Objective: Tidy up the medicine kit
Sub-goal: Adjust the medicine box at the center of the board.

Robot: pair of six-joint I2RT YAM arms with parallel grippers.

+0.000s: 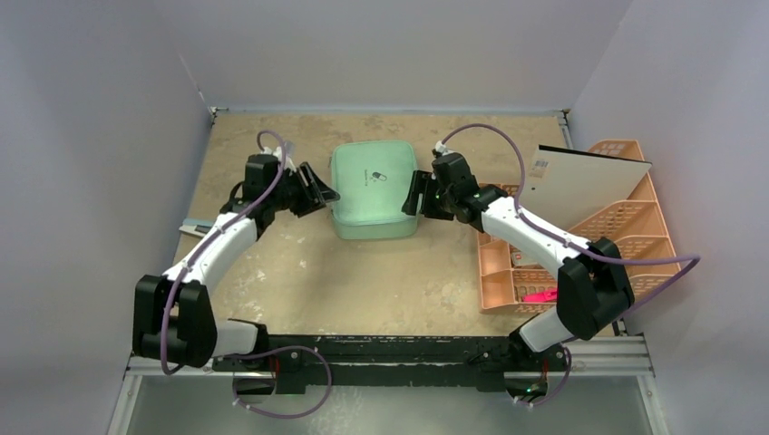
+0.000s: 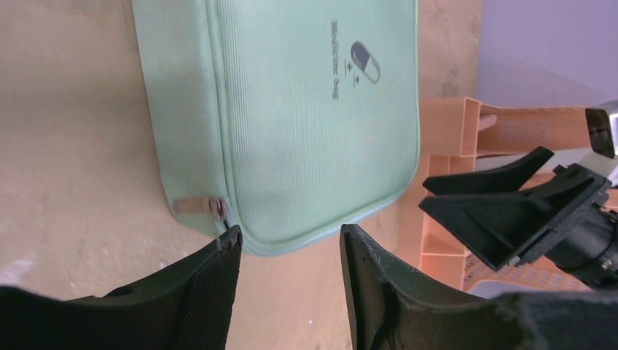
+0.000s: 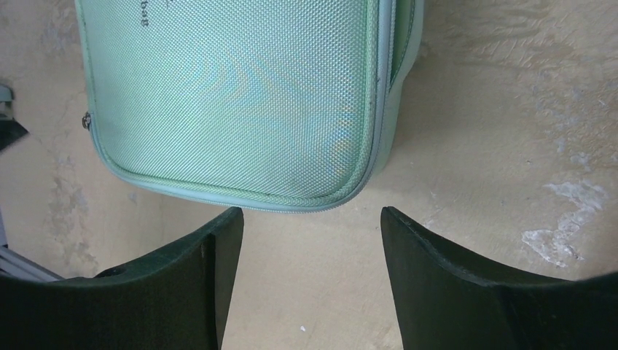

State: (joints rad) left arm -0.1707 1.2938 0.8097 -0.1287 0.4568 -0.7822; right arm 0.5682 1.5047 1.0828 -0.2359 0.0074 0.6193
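Note:
The mint-green medicine kit lies closed on the table centre, pill logo up. It fills the left wrist view, where its zipper pull shows at the side near my fingertip. It also shows in the right wrist view, zipped along its edge. My left gripper is open and empty just off the kit's left side. My right gripper is open and empty just off the kit's right side. Neither touches the kit.
A peach lattice rack stands at the right with a white card leaning in it and a pink item in a front compartment. Grey walls close in the table on three sides.

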